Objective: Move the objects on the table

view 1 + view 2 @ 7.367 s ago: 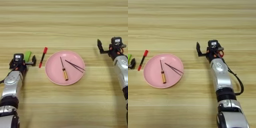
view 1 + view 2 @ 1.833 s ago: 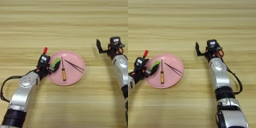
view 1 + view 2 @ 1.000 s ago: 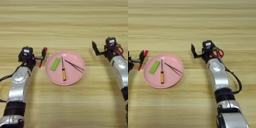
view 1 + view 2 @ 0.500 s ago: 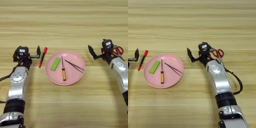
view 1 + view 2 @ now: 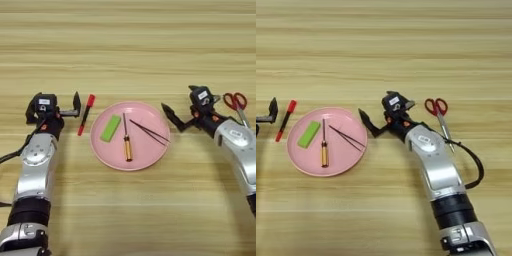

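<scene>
On the pink plate (image 5: 150, 155) lay the green block (image 5: 110, 128), tweezers (image 5: 150, 132) and a screwdriver (image 5: 126, 142); the red marker (image 5: 85, 114) remained just left of it. Both grippers, left (image 5: 54, 109) and right (image 5: 181, 107) (flanking the plate), gaped wide, empty. Scissors (image 5: 236, 104) sat far right.

Green block (image 5: 110, 128) now on plate (image 5: 150, 155); right claw (image 5: 181, 109) nearer it.

My arms: silver-grey rounded shells w/ black joint bands. Left tool (image 5: 55, 108) and right tool (image 5: 181, 108) are each a black block w/ a small white label on top, orange accents at the wrist, two black fingers. Black cable loops beside the right forearm (image 5: 437, 170).
</scene>
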### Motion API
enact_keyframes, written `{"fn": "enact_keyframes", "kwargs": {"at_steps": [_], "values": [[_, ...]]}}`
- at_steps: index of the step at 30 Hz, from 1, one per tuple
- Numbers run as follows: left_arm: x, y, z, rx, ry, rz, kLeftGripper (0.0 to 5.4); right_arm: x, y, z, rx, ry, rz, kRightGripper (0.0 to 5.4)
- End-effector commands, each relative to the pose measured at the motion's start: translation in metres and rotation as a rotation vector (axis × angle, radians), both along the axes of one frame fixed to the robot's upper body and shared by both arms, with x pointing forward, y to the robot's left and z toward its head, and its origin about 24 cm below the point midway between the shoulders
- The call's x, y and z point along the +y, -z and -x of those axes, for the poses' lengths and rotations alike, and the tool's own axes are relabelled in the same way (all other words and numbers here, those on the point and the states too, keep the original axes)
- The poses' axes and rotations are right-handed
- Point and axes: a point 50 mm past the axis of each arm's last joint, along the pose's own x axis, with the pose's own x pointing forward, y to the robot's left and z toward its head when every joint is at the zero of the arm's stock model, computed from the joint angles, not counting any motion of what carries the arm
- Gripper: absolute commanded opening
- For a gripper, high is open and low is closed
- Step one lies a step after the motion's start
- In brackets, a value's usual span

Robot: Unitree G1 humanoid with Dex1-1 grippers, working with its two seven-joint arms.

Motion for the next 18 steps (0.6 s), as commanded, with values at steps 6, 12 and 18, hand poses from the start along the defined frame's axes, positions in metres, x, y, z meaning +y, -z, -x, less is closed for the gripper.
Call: {"fn": "enact_keyframes", "kwargs": {"at_steps": [6, 12, 18], "values": [[-0.001, -0.002, -0.002, -0.008, 0.001, -0.012, 5.36, 0.016, 0.001, 0.011, 0.057, -0.108, 0.028, 5.40], [-0.001, -0.002, -0.002, -0.006, 0.001, -0.010, 5.36, 0.026, 0.003, 0.011, 0.079, -0.159, 0.056, 5.40], [-0.001, -0.002, -0.002, -0.006, 0.001, -0.009, 5.36, 0.034, 0.007, 0.015, 0.097, -0.205, 0.100, 5.40]]}}
